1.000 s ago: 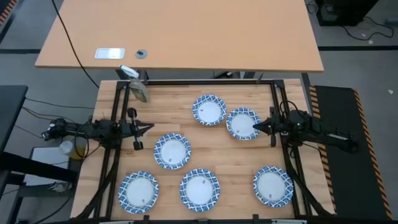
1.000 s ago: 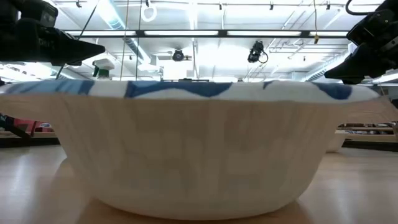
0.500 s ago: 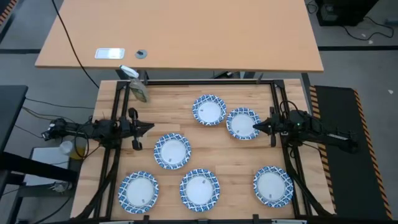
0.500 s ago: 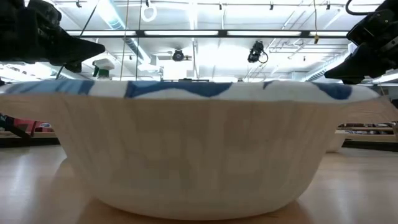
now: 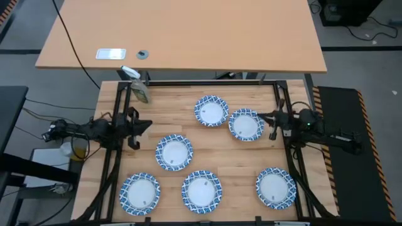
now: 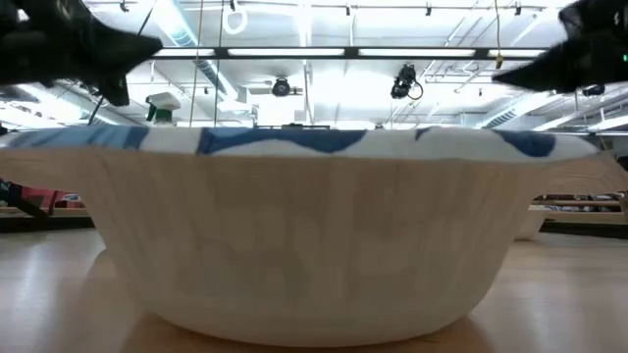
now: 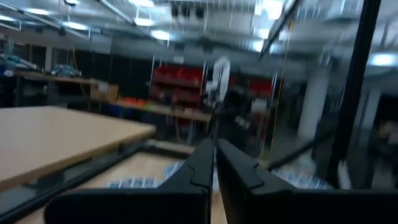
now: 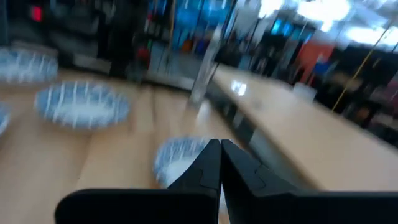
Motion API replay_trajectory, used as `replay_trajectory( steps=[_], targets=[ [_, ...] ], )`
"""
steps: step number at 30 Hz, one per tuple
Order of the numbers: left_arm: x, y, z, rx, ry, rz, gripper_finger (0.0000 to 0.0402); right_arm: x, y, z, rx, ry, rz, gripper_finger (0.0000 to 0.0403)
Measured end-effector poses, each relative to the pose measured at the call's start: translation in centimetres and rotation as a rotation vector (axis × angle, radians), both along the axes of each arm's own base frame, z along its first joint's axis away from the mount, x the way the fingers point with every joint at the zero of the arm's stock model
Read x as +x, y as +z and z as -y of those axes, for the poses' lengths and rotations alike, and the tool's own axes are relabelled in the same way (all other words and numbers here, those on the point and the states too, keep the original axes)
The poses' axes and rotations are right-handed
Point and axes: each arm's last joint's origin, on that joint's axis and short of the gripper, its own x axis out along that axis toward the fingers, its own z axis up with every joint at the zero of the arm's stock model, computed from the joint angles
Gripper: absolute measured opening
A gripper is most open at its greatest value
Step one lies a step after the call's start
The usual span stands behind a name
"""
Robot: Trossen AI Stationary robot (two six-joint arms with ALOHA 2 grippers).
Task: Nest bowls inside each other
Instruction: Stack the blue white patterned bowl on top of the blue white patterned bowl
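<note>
High view shows my left gripper (image 5: 148, 123) pinched closed and empty at the table's left edge, six bowls (image 5: 174, 152) lying apart and upright, mouths up, round so with no long axis. My right gripper (image 5: 260, 115), closed and empty, hovers just beside a bowl (image 5: 245, 124) that touches its neighbour; closed fingers risk shoving rather than gripping it.

Six bowls, white centres, blue-and-white patterned rims, all upright and separate, none nested. Back pair: one (image 5: 211, 111) mid-back, another (image 5: 245, 124) just right of it, rims touching or nearly so. One (image 5: 173, 152) centre-left. Front row: left (image 5: 139, 194), middle (image 5: 201, 190), right (image 5: 275, 187), well apart. In the low view one bowl (image 6: 314, 235) fills the frame.
</note>
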Motion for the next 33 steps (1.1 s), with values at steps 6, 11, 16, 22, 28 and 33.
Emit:
replay_trajectory(
  steps=[6, 11, 16, 22, 28, 33],
  targets=[
    [-0.1, 0.4, 0.0, -0.027, -0.007, 0.046, 0.0025, -0.3, 2.4, -0.2, -0.025, 0.047, 0.258, 0.0016],
    [0.0, -0.1, 0.0, -0.073, -0.024, 0.007, 0.0025, -0.8, 4.1, -0.5, 0.117, 0.176, 0.476, 0.0016],
    [0.3, -0.5, 0.0, -0.124, -0.034, -0.09, 0.0023, -1.7, 5.6, -0.7, 0.106, 0.212, 0.663, 0.0016],
    [1.1, -0.8, 0.2, -0.144, -0.029, -0.168, 0.0012, -2.3, 6.4, -0.6, 0.171, 0.147, 0.796, 0.0016],
    [1.6, 0.0, 0.3, -0.139, -0.025, -0.213, 0.0008, -1.5, 6.1, -0.3, 0.281, 0.147, 0.77, 0.0016],
    [2.3, 1.8, 0.1, -0.088, 0.013, -0.233, 0.0007, 1.3, 5.1, 0.7, 0.422, 0.004, 0.679, 0.0016]
  ],
)
